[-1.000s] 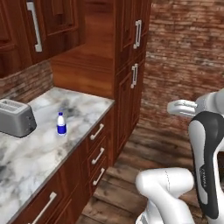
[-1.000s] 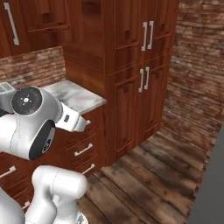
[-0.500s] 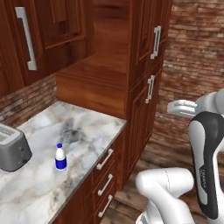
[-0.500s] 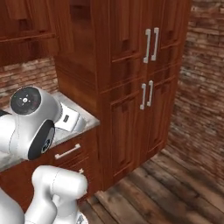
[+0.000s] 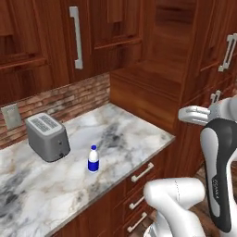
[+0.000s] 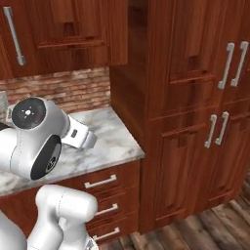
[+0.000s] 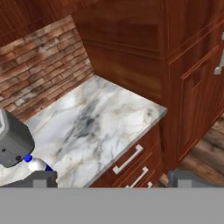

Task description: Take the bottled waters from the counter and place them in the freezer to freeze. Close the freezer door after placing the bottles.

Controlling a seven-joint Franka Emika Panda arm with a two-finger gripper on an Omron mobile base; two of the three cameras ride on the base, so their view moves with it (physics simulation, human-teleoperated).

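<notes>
Clearly the fetching step is only starting: the jaws stand wide and hold nothing. One bottle (image 5: 93,159) stands on the tabletop (image 5: 125,143) near the toaster (image 5: 47,136), below them and off to one side. Next they must come down around it.

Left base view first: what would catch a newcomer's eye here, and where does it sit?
A lone bottled water, blue-capped and upright, stands on the white marble counter, apart from the grey toaster near the brick backsplash. The white arm rises at the lower right, well back from the bottle. In the hand view, the open tool holds nothing.
</notes>
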